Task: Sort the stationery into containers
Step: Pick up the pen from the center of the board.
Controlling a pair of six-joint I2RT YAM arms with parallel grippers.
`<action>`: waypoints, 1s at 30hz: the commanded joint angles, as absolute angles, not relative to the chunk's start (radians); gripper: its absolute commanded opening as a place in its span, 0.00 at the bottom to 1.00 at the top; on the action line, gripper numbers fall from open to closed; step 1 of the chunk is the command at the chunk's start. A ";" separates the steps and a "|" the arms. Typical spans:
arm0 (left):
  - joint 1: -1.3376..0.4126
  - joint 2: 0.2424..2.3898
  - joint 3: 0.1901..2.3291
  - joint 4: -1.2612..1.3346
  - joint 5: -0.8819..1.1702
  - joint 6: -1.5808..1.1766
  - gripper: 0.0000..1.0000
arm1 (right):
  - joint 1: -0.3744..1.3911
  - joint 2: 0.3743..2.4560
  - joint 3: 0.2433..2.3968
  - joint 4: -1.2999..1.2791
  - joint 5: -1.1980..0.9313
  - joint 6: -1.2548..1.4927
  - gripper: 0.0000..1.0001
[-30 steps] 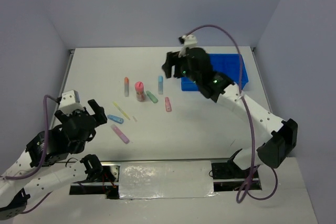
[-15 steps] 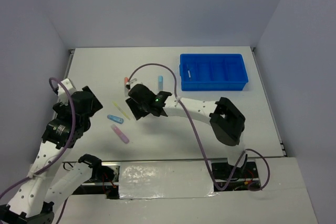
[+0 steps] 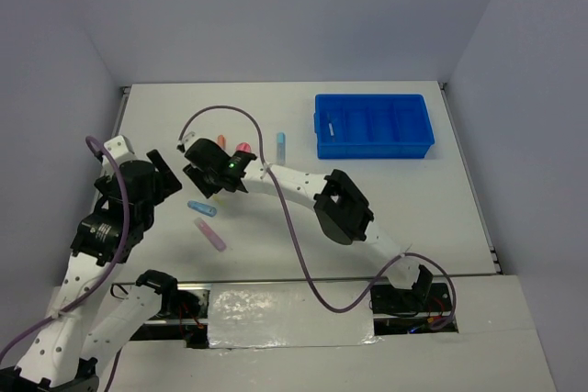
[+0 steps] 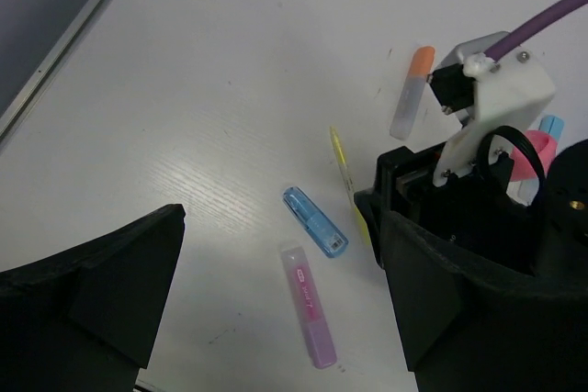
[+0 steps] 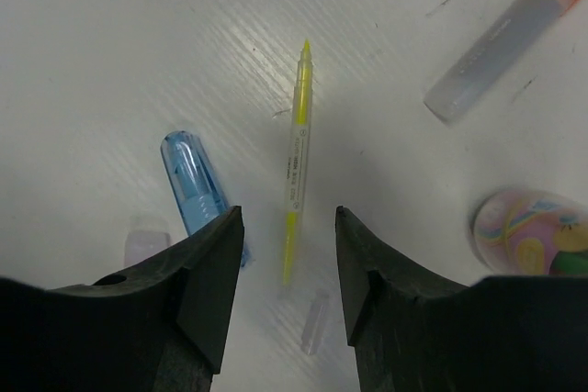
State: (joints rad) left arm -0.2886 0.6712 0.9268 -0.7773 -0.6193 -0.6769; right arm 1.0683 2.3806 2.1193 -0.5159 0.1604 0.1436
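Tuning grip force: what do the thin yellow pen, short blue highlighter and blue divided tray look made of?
Thin yellow pen: likely clear glossy plastic; print and yellow core show through the barrel.
Short blue highlighter: translucent blue plastic; inner parts show through.
Bright blue divided tray: apparently opaque moulded plastic, uniform colour; finish too small to judge.

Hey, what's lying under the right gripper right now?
A thin yellow pen lies on the table between the open fingers. The blue highlighter's lower end is hidden behind one finger.
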 commanded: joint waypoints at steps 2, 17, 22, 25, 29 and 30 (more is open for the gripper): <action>-0.282 0.654 0.917 -0.715 -0.578 -0.635 0.99 | 1.055 2.425 2.191 -0.539 0.150 0.095 0.51; -0.282 0.634 0.911 -0.689 -0.535 -0.611 0.99 | 1.040 2.551 2.247 -0.511 0.081 0.078 0.37; -0.282 0.621 0.908 -0.687 -0.534 -0.607 0.99 | 1.039 2.572 2.246 -0.535 0.072 0.097 0.24; -0.282 0.617 0.907 -0.686 -0.534 -0.606 0.99 | 1.040 2.557 2.214 -0.532 0.064 0.118 0.17; -0.282 0.614 0.908 -0.687 -0.535 -0.607 0.99 | 1.039 2.513 2.183 -0.511 0.052 0.166 0.00; -0.282 0.614 0.908 -0.686 -0.531 -0.606 0.99 | 1.037 2.491 2.181 -0.499 0.057 0.184 0.00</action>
State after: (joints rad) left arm -0.2886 0.6231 0.9096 -0.7303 -0.5434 -0.6281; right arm 1.0393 2.5362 2.2017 -0.5102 0.0818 0.1287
